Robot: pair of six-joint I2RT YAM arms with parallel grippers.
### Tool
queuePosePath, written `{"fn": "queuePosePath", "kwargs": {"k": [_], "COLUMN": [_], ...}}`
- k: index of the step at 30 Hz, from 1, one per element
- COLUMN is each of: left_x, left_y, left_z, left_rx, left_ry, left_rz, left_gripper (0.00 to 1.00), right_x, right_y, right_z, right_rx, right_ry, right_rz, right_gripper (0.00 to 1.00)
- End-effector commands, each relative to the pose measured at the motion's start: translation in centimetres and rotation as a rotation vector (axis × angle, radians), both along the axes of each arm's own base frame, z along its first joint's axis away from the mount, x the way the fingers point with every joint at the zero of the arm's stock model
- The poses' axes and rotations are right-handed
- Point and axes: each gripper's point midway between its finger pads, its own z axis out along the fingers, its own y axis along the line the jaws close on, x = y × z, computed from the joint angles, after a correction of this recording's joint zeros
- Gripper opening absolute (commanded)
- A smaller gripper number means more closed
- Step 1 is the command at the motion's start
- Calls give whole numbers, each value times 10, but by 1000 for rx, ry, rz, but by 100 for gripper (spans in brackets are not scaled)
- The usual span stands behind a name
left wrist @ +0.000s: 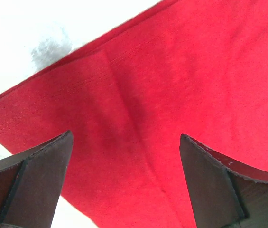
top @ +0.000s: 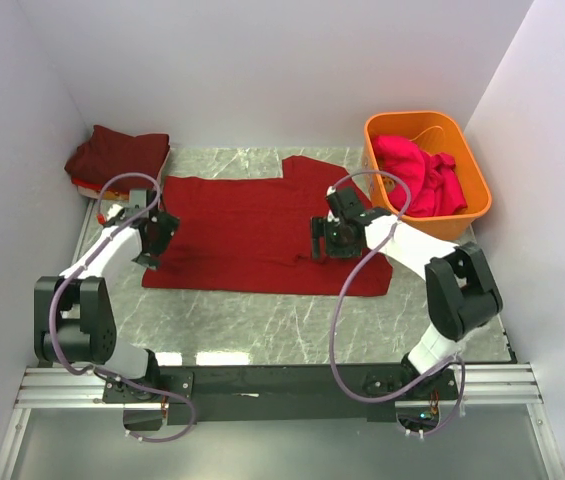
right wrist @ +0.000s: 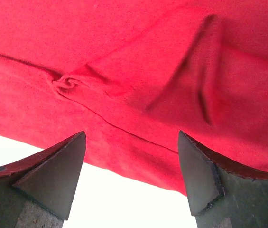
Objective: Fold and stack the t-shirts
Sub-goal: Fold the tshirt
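Note:
A red t-shirt (top: pixel 252 235) lies spread flat on the marble table, wider than it is deep. My left gripper (top: pixel 152 248) is open over its left edge. The left wrist view shows its dark fingers (left wrist: pixel 34 175) wide apart above the red cloth (left wrist: pixel 171 85), with a stitched hem and a shallow crease. My right gripper (top: pixel 320 240) is open over the shirt's right part. In the right wrist view the red cloth (right wrist: pixel 138 61) has a small twisted pucker and a fold, and its edge runs between the fingers (right wrist: pixel 205 175). Neither gripper holds anything.
A folded stack of dark red shirts (top: pixel 117 155) lies at the back left corner. An orange tub (top: pixel 467 215) at the back right holds bright magenta-pink shirts (top: pixel 417 172). White walls close in on three sides. Bare marble (top: pixel 292 325) lies in front of the shirt.

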Motion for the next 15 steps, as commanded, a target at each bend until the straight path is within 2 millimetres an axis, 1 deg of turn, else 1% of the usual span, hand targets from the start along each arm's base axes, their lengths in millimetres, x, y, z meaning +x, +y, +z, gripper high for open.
{"fn": "queuePosePath", "kwargs": {"k": [1, 2, 3, 5, 10, 13, 15], "left_x": [2, 3, -2, -4, -12, -14, -16], "left_y": [-11, -11, -11, -10, -2, -1, 0], "left_z": [-8, -10, -17, -23, -40, -46, -49], "left_rx": [-9, -10, -9, -1, 31, 38, 38], "left_ry": [-25, -32, -18, 0, 60, 79, 88], "left_rz": [-103, -106, -110, -110, -102, -105, -108], "left_gripper": [100, 100, 99, 100, 100, 99, 100], "right_x": [12, 15, 18, 22, 40, 59, 78], "right_y": [31, 34, 37, 42, 56, 69, 77], "right_z": [2, -2, -3, -7, -6, 3, 14], "right_rx": [150, 154, 163, 174, 214, 253, 281], "right_ry": [-22, -14, -16, -6, -19, -50, -84], "right_rz": [41, 43, 44, 49, 44, 35, 0], "right_gripper": [84, 85, 85, 85, 85, 85, 85]}}
